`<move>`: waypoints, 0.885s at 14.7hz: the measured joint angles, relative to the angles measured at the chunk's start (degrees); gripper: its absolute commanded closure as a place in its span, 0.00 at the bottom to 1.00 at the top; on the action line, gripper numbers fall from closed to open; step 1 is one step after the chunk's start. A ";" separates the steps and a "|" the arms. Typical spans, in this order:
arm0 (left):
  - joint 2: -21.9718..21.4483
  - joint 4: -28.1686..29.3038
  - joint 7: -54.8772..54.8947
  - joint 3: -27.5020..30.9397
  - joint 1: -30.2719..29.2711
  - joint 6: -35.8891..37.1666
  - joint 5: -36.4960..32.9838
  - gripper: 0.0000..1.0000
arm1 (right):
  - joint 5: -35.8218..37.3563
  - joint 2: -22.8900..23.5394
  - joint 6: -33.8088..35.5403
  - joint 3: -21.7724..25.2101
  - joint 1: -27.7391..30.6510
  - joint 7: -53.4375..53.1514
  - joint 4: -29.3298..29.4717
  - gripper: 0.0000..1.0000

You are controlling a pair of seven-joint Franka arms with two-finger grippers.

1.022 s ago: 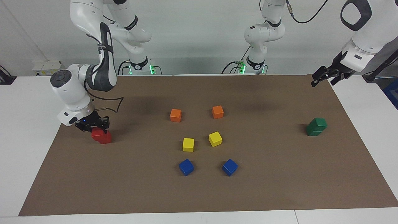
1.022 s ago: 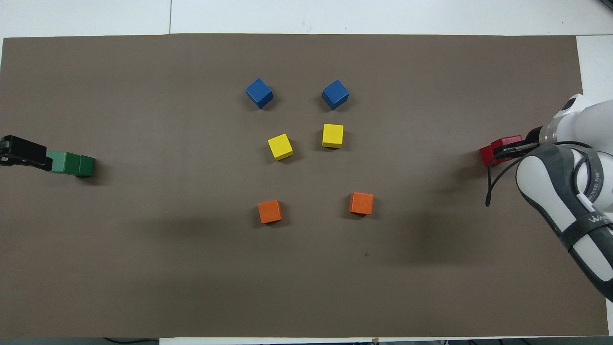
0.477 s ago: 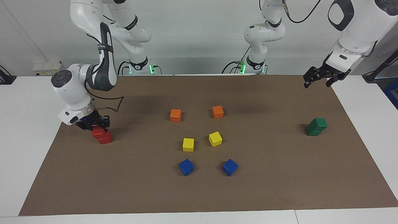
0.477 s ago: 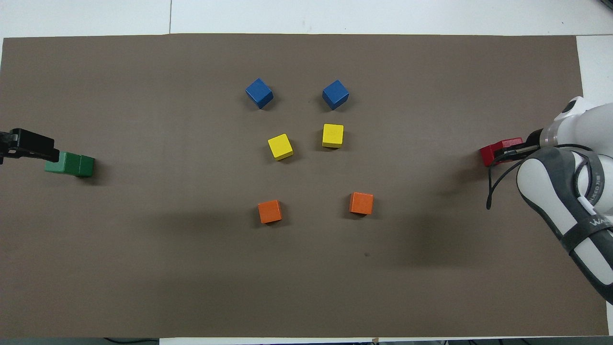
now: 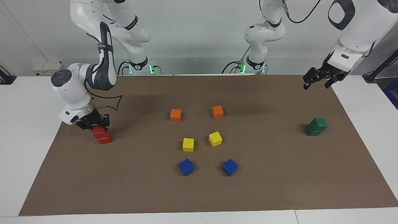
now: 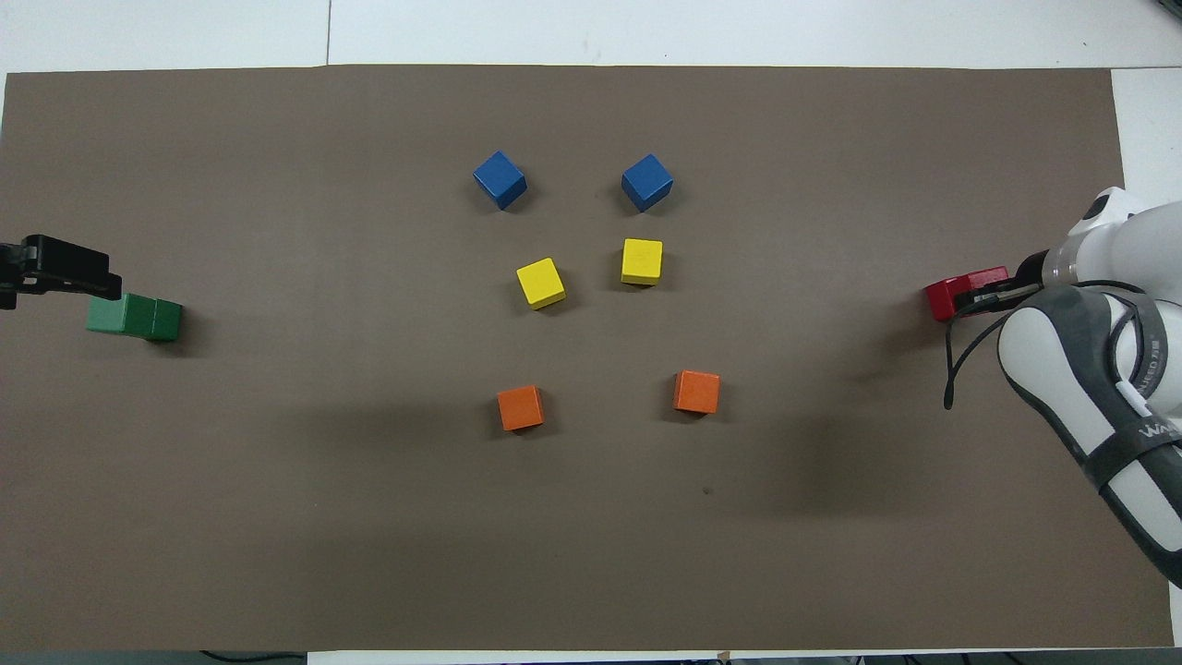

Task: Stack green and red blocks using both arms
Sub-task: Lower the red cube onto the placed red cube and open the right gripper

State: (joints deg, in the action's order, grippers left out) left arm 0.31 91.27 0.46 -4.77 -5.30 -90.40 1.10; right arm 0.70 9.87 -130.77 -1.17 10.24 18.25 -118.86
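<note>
While left gripper (image 5: 317,81) hangs raised, spread, right gripper (image 5: 93,123) clamps upper red block (image 5: 99,131).

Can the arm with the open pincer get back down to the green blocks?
Probably yes. The left pincer hangs open in the air, and nothing stands between it and the green stack. The other blocks sit mid-mat.
</note>
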 measured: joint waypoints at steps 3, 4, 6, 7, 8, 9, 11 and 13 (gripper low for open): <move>0.00 -0.01 -0.09 0.02 0.00 -0.58 0.00 0.00 | 0.00 -0.06 0.00 -0.01 -0.01 0.10 -0.07 0.20; 0.00 -0.03 -0.11 0.03 0.00 -0.68 0.00 0.00 | 0.00 -0.07 0.00 -0.02 -0.03 0.11 -0.09 0.00; 0.00 -0.05 -0.13 0.03 0.00 -0.73 0.01 0.00 | 0.00 -0.06 -0.12 -0.09 -0.10 0.12 -0.30 0.00; 0.00 -0.05 -0.14 0.04 0.00 -0.74 0.01 0.00 | 0.00 -0.06 -0.58 -0.13 -0.12 0.13 -0.45 0.00; 0.00 -0.05 -0.16 0.05 0.00 -0.74 0.01 0.00 | 0.00 -0.06 -1.00 -0.15 -0.12 0.14 -0.56 0.00; 0.00 -0.05 -0.18 0.09 -0.01 -0.75 0.01 0.00 | 0.00 -0.06 -1.07 -0.15 -0.12 0.16 -0.58 0.00; 0.00 -0.05 -0.21 0.17 -0.01 -0.75 0.01 0.00 | 0.00 -0.06 -1.10 -0.17 -0.12 0.17 -0.58 0.00; 0.00 -0.05 -0.21 0.20 -0.01 -0.77 0.01 0.00 | 0.00 -0.06 -1.11 -0.30 -0.18 0.17 -0.52 0.00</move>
State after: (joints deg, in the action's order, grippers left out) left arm 0.31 91.22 0.24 -4.57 -5.31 -91.17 1.11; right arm 0.70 9.80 -131.88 -1.47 10.06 18.42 -119.38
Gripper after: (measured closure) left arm 0.000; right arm 0.000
